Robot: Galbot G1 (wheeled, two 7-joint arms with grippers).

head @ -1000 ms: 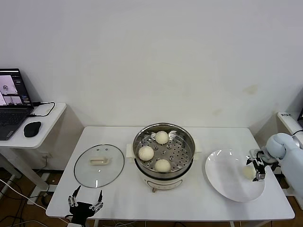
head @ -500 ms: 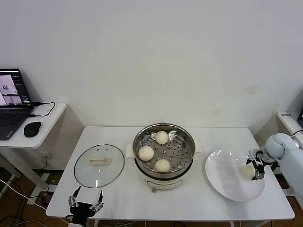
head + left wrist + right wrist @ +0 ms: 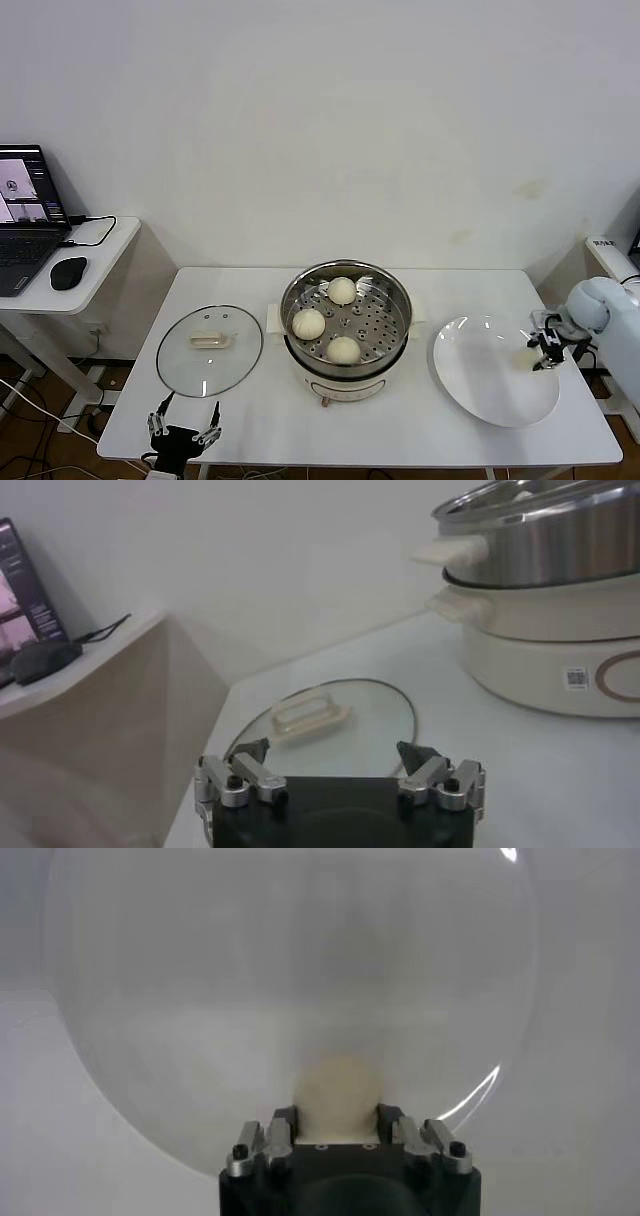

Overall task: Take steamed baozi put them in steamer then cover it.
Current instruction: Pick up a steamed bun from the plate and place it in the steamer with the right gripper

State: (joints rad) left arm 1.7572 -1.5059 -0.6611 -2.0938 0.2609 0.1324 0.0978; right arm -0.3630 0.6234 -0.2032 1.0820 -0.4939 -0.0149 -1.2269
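While its jaws pinch the fourth baozi (image 3: 340, 1091) over the white plate (image 3: 480, 385), the right gripper (image 3: 546, 348) sits at the plate's far right. Three baozi (image 3: 309, 323) lie in the steamer (image 3: 345, 320); the cover (image 3: 209, 349) rests on the surface (image 3: 400, 430) near the open-jawed left gripper (image 3: 183, 429).

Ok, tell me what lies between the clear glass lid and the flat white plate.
In the head view, the shiny steel steamer on its cream base stands between the clear glass lid and the flat white plate, with three creamy-white buns inside.
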